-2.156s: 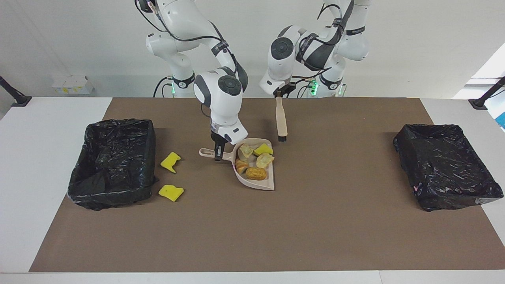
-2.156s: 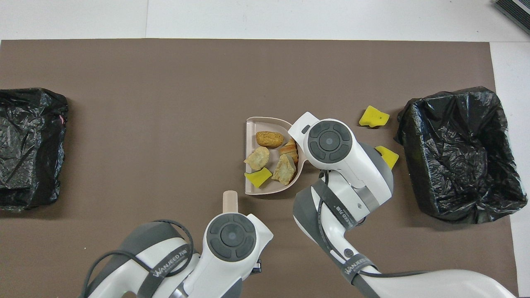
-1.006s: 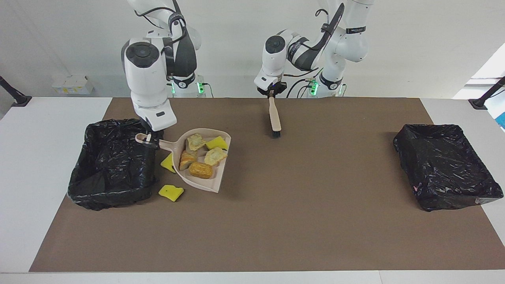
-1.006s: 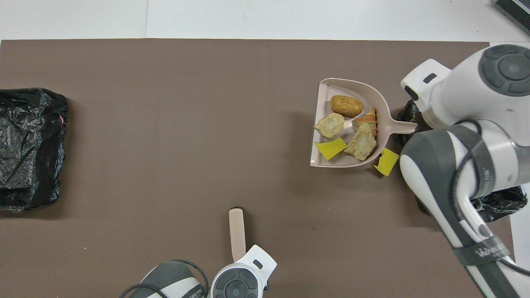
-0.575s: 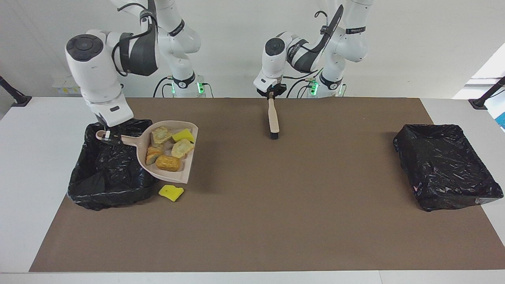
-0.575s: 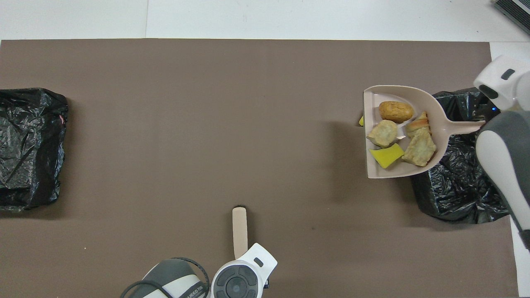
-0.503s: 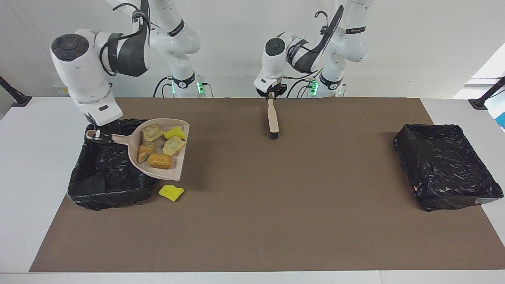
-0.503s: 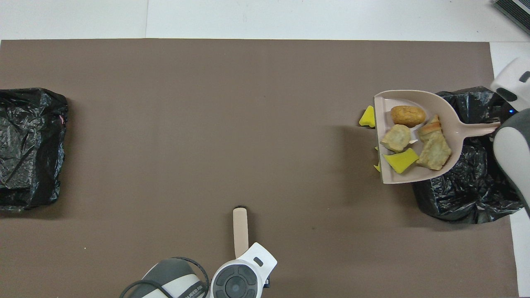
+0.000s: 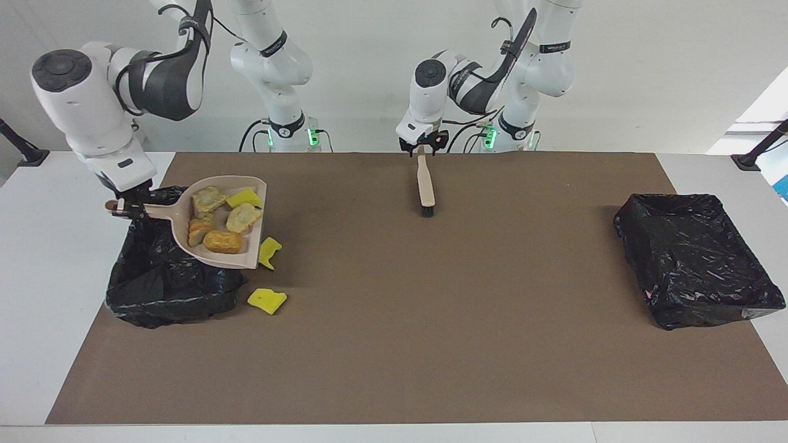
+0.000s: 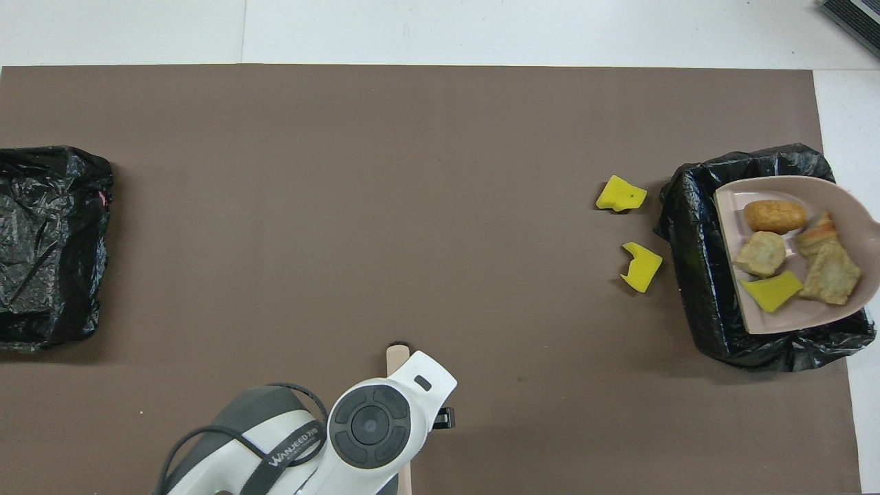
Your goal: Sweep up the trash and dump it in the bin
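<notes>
I held the dustpan (image 9: 225, 237) by its handle in my right gripper (image 9: 126, 209), level over the bin (image 9: 166, 289) at the table's end, so its trash (image 9: 223, 241) could drop in; two yellow scraps (image 9: 267, 299) lay beside the bin. My left gripper (image 9: 421, 147), fingers spread, was moving away from the brush (image 9: 425, 184).

White worktop (image 9: 74, 258) carries a brown mat (image 9: 431, 320) over most of its surface, pale margins bare at both ends. Spare black-lined tub (image 9: 695, 258) sits on the mat at the left arm's end. A small white box (image 9: 114, 132) lies off the worktop by the wall at the right arm's end, with a black slanted post (image 9: 21, 147) at that corner and a matching post (image 9: 760, 147) at the other.
</notes>
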Robot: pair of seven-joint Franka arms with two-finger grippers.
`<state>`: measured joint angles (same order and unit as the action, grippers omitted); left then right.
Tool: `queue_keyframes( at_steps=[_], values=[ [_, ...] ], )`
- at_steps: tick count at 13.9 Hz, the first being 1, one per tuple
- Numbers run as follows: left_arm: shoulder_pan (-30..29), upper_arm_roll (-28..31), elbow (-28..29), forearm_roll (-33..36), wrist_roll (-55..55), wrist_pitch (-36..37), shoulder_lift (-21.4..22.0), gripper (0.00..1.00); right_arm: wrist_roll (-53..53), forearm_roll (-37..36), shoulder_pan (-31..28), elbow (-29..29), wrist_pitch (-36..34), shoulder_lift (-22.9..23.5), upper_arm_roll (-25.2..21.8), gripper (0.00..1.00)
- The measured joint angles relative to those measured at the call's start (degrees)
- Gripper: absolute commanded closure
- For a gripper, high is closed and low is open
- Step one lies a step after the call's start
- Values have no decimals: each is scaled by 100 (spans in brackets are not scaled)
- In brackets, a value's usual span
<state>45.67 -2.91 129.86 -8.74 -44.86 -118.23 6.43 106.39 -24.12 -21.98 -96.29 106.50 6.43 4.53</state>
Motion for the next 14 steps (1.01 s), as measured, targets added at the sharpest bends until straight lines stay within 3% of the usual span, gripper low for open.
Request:
queue_keyframes(
  at_steps=[5, 8, 14],
  values=[
    [-1090, 40, -1241, 425, 958, 557, -7, 0, -243, -1728, 114, -61, 109, -47, 52, 100],
    [-1811, 63, -2216, 679, 1645, 1555, -16, 0, -1009, -2776, 468, -476, 291, -292, 84, 100],
    [-3000, 102, -3982, 733, 3244, 3365, 14, 0, -1349, -3212, 737, -901, 326, -636, 93, 100]
  ],
)
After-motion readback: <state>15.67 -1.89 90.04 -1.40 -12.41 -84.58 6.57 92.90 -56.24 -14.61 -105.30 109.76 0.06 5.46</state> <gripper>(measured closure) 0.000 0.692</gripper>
